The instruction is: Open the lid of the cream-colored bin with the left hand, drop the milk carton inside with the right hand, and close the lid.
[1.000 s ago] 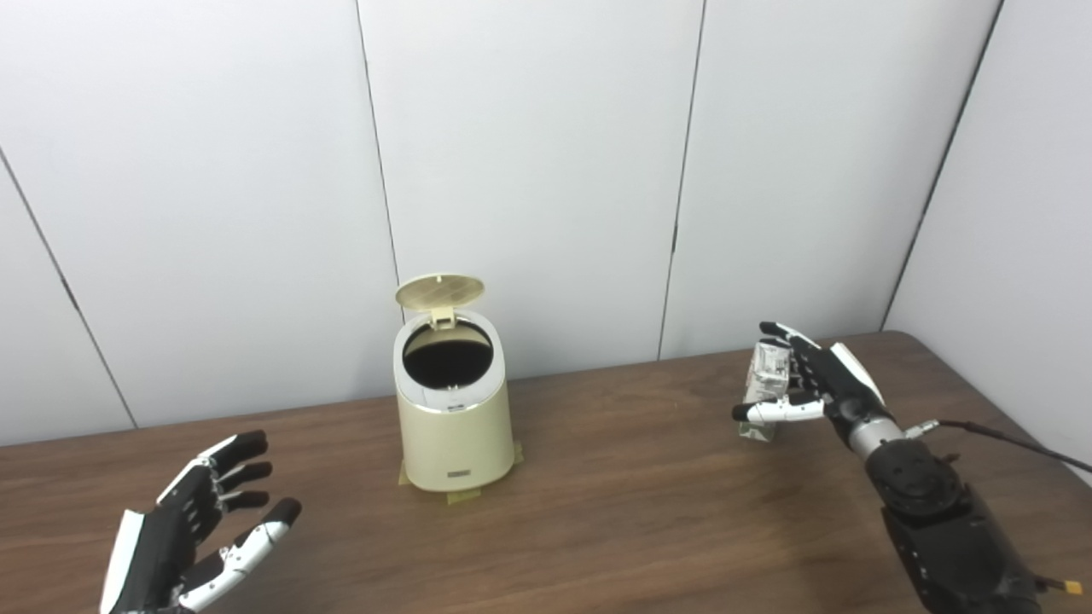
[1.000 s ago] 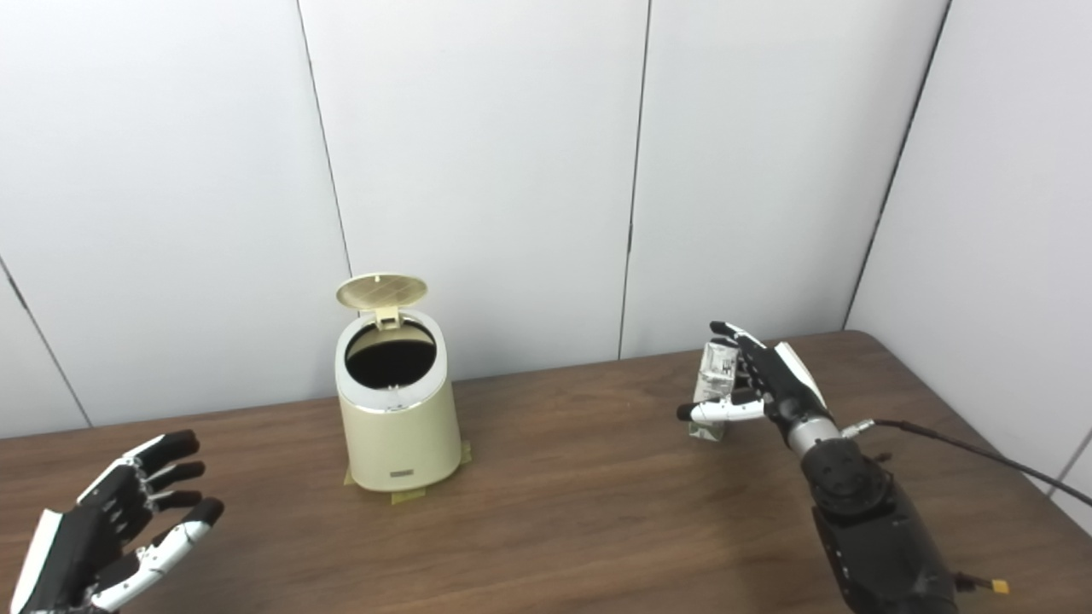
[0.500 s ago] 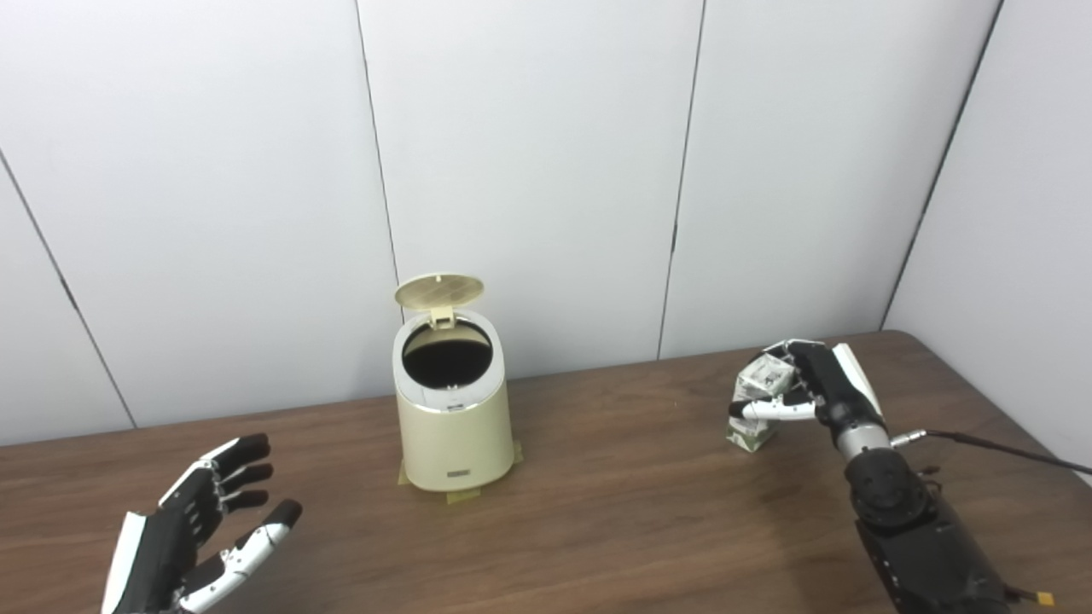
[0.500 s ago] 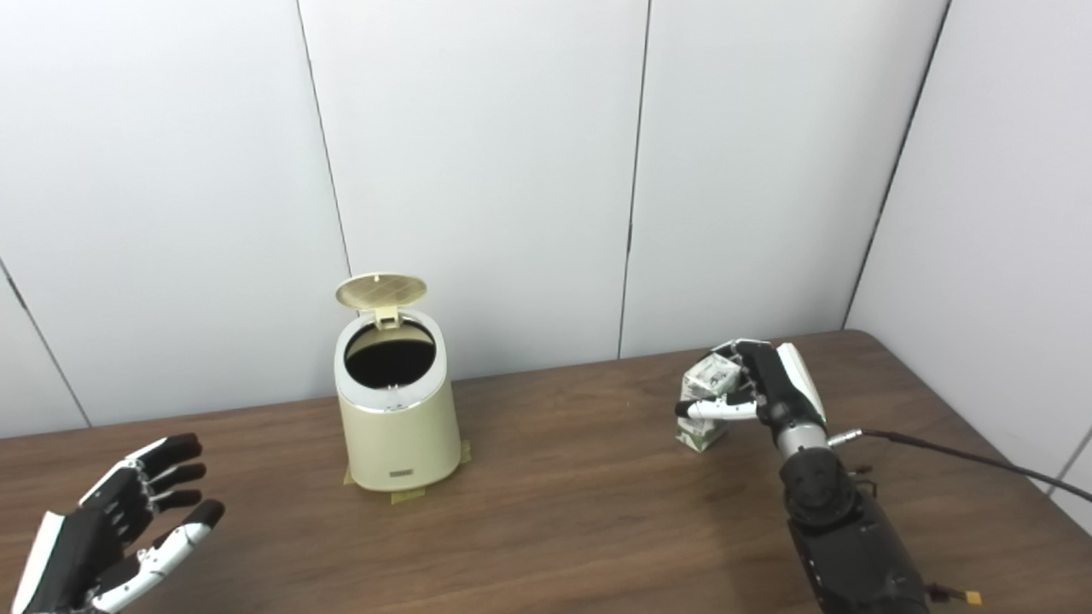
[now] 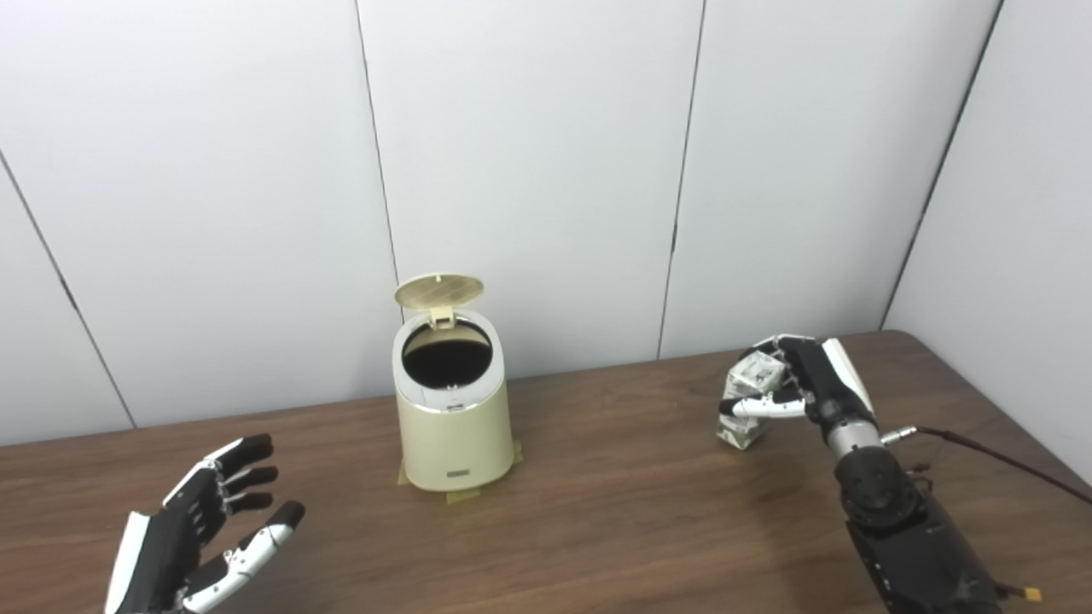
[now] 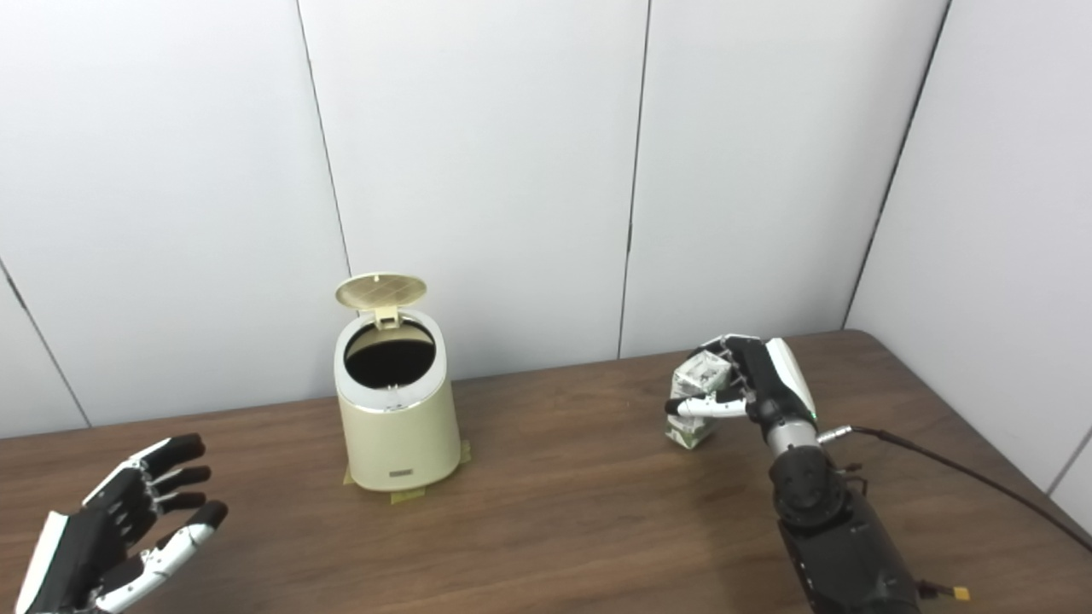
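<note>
While the bin (image 5: 450, 409) stands toward the back edge of the table (image 5: 614, 520), a little left of the middle, bare wood lies open between it and the carton (image 5: 745, 401), which is near the back right corner. Wood is also free in front of the bin, out to the near edge. The lid (image 5: 439, 291) is tipped up at the rear, and the round mouth below shows only dark; what lies inside cannot be told. Tan tape (image 5: 461, 495) shows under the bin's base. The right hand (image 5: 789, 388) is closed around the carton, fingers over its top and thumb across its front; the carton tilts, with its lower corner at or just off the wood. The left hand (image 5: 205, 533) hovers at the near left corner, fingers spread, holding nothing.
</note>
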Controlling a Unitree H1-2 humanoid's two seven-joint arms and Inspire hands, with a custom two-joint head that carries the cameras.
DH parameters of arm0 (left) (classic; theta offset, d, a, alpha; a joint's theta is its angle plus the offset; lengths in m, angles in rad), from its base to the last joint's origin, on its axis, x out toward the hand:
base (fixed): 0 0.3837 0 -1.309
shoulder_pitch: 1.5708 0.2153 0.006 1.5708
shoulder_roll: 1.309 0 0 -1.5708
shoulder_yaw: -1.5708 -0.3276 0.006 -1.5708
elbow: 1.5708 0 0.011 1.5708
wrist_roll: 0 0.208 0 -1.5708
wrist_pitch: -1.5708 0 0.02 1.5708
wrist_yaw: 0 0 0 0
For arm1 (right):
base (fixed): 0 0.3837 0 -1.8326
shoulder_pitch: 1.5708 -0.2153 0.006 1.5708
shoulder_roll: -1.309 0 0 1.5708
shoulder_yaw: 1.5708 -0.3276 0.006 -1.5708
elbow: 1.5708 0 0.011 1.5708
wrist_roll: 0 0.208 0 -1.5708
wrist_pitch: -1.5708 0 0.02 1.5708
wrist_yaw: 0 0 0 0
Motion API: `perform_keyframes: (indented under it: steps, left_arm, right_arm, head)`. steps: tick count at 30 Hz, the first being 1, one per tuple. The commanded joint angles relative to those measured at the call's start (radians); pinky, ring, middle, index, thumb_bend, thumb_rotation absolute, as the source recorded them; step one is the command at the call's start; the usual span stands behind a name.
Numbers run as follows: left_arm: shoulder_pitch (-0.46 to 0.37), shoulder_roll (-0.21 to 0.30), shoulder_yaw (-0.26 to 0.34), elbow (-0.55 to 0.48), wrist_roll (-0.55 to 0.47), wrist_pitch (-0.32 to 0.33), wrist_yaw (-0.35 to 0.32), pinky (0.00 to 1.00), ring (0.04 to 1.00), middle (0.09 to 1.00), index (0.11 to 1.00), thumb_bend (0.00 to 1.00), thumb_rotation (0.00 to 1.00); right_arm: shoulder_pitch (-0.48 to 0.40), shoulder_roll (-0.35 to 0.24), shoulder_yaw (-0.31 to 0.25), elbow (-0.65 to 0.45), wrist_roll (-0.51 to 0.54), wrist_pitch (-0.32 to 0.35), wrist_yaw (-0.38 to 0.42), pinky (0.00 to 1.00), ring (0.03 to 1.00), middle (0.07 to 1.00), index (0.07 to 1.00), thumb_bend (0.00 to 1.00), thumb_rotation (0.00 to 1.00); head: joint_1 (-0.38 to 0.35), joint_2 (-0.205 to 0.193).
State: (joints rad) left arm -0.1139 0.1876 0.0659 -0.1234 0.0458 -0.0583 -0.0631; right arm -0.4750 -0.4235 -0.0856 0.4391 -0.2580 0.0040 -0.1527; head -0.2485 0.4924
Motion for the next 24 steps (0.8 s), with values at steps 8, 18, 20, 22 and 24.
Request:
perform_keyframes:
  steps: [8,18,20,22,24]
  left_arm:
    - [-0.049,0.006,-0.017,0.022,0.03,-0.043,0.005,0.66,0.755,0.814,0.779,0.63,0.21]
    - [-0.058,-0.032,-0.042,0.026,0.059,-0.024,0.013,0.64,0.746,0.809,0.78,0.65,0.22]
    - [-0.061,-0.041,-0.047,0.032,0.06,-0.029,0.016,0.65,0.749,0.81,0.781,0.66,0.22]
    - [-0.063,-0.049,-0.054,0.035,0.07,-0.031,0.024,0.65,0.749,0.808,0.778,0.67,0.23]
    - [-0.065,-0.058,-0.059,0.036,0.082,-0.03,0.032,0.65,0.747,0.804,0.774,0.68,0.23]
  right_arm:
    - [-0.12,0.037,0.045,-0.337,-0.018,0.123,0.083,0.28,0.32,0.425,0.523,0.53,0.0]
    - [-0.214,0.143,0.119,-0.466,-0.072,0.285,0.135,0.3,0.356,0.458,0.506,0.53,0.0]
    - [-0.235,0.163,0.138,-0.469,-0.084,0.295,0.143,0.29,0.346,0.452,0.513,0.53,0.0]
    - [-0.252,0.184,0.149,-0.469,-0.084,0.302,0.149,0.28,0.338,0.444,0.518,0.53,0.0]
    - [-0.267,0.204,0.155,-0.463,-0.082,0.297,0.149,0.27,0.325,0.438,0.522,0.53,0.0]
  head:
    - [0.027,-0.009]
    - [0.104,-0.026]
    - [0.132,-0.027]
    - [0.145,-0.028]
    - [0.156,-0.028]
